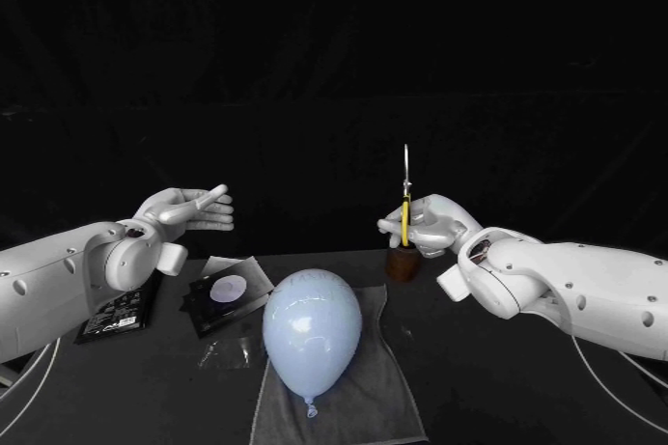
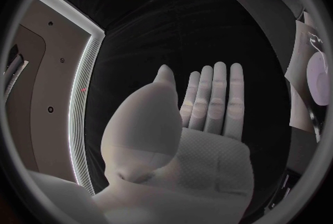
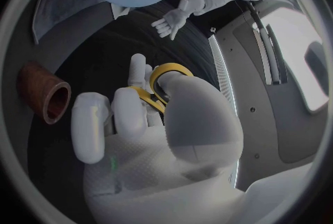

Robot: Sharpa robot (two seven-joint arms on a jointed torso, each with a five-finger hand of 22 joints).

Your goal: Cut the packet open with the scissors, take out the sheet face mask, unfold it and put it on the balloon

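Holding the scissors (image 1: pixel 405 199) upright, the right hand (image 1: pixel 425 225) is raised above the table (image 1: pixel 473 397). Its fingers are wrapped round the yellow handles, which sit between thumb and fingers in the right wrist view. The blades show as one thin line, tips pointing straight up.

Left hand (image 1: pixel 188 208): raised at about the same height and well apart from the right hand. Fingers are straight and side by side, palm bare, nothing held.

Brown cup (image 1: pixel 403 264): stands on the table just below the right hand, at the far edge of the grey cloth (image 1: pixel 355 406). Its mouth is open and the inside is dark; contents cannot be told.

Balloon (image 1: pixel 312 324): pale blue, lying on the grey cloth between the two arms, knot toward the robot. It is apart from both hands.

Packet (image 1: pixel 230 291): lies flat on the table just left of the balloon, below the left hand and touched by neither hand. A pale round patch shows on its face. Whether it is cut cannot be told.

Dark flat pack (image 1: pixel 114 315): lies further left, partly under the left arm.
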